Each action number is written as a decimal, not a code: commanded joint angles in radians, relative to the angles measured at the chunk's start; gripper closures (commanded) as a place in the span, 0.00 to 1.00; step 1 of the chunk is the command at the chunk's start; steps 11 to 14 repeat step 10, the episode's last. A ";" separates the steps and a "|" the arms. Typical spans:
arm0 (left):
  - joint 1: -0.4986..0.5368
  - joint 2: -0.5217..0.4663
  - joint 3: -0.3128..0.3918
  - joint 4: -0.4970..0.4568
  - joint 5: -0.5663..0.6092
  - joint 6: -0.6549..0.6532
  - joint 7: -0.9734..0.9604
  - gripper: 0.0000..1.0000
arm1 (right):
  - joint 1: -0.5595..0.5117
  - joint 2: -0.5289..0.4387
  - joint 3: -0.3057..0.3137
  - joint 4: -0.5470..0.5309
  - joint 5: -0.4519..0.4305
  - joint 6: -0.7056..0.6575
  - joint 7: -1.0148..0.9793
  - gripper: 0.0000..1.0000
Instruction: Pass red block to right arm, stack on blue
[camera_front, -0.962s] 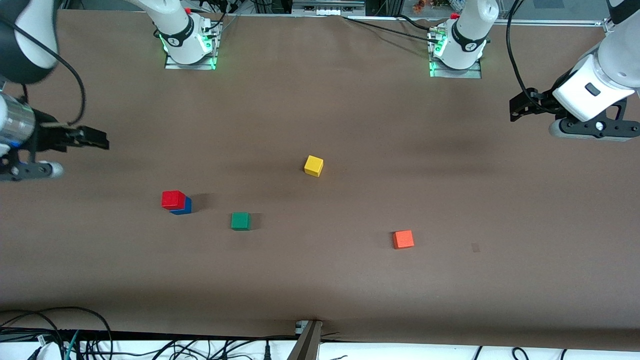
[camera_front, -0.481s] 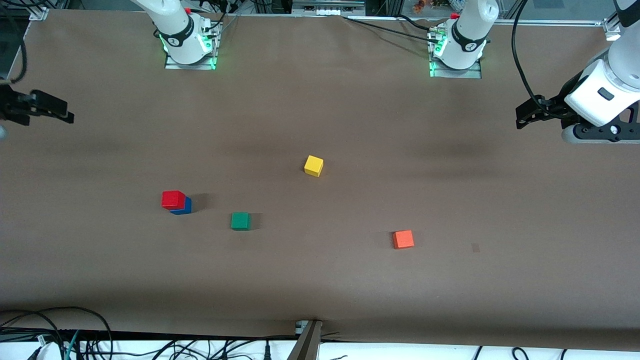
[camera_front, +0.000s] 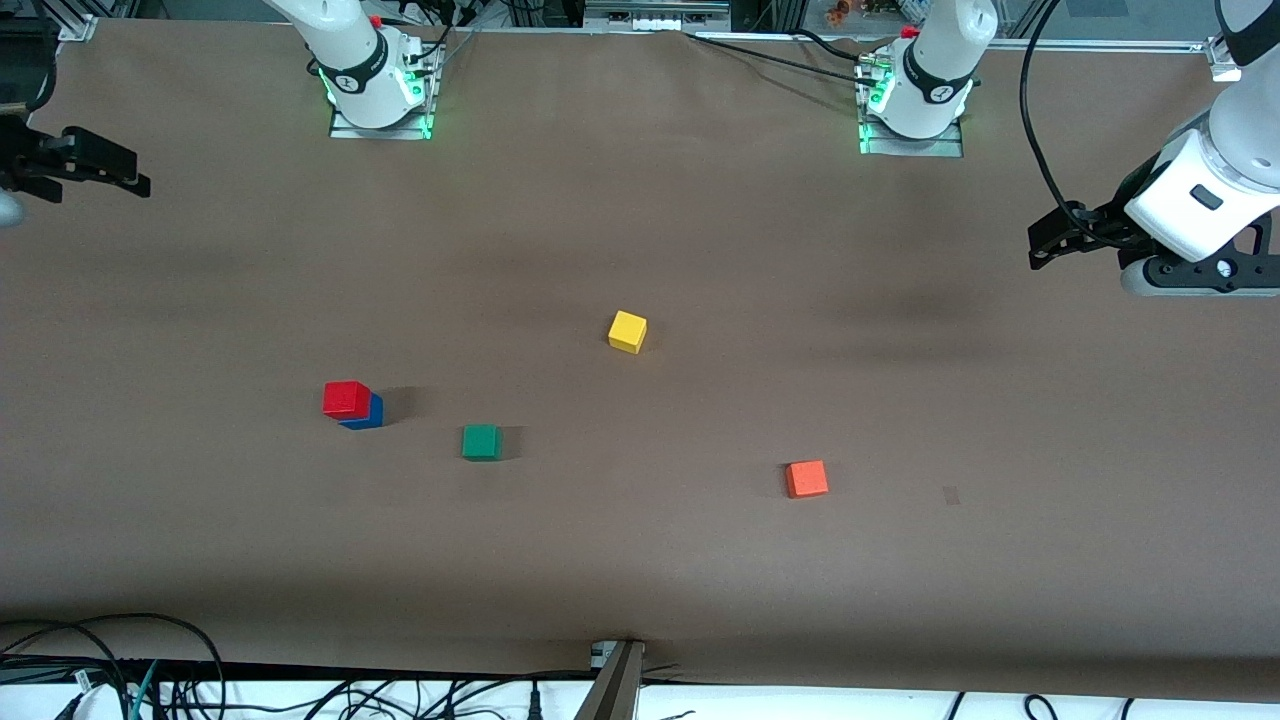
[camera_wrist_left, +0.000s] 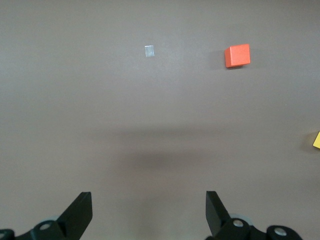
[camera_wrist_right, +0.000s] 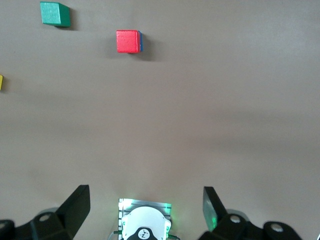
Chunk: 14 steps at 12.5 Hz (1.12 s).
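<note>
The red block (camera_front: 346, 398) sits on top of the blue cube (camera_front: 369, 414), slightly offset, toward the right arm's end of the table. The stack also shows in the right wrist view: the red block (camera_wrist_right: 128, 41) with a sliver of the blue cube (camera_wrist_right: 141, 41). My right gripper (camera_front: 125, 181) is open and empty, raised at the edge of the table at the right arm's end. My left gripper (camera_front: 1045, 249) is open and empty, raised over the table at the left arm's end. Neither gripper is near the stack.
A green cube (camera_front: 481, 441) lies beside the stack. A yellow cube (camera_front: 627, 331) lies near the table's middle. An orange cube (camera_front: 806, 478) lies toward the left arm's end, also in the left wrist view (camera_wrist_left: 237, 55). The arm bases (camera_front: 375, 75) stand along the back edge.
My right gripper has drawn back from the stack and risen to the table's edge. My left gripper has shifted slightly. The blocks have not moved.
</note>
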 joint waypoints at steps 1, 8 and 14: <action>0.009 -0.030 -0.009 -0.030 -0.019 0.018 -0.010 0.00 | -0.028 -0.027 0.031 -0.038 -0.024 -0.002 -0.002 0.00; -0.003 -0.027 -0.013 -0.029 -0.015 0.016 -0.029 0.00 | -0.019 0.025 0.032 0.023 -0.074 -0.005 -0.011 0.00; -0.005 -0.027 -0.016 -0.029 -0.015 0.015 -0.029 0.00 | -0.022 0.027 0.031 0.023 -0.076 -0.003 -0.012 0.00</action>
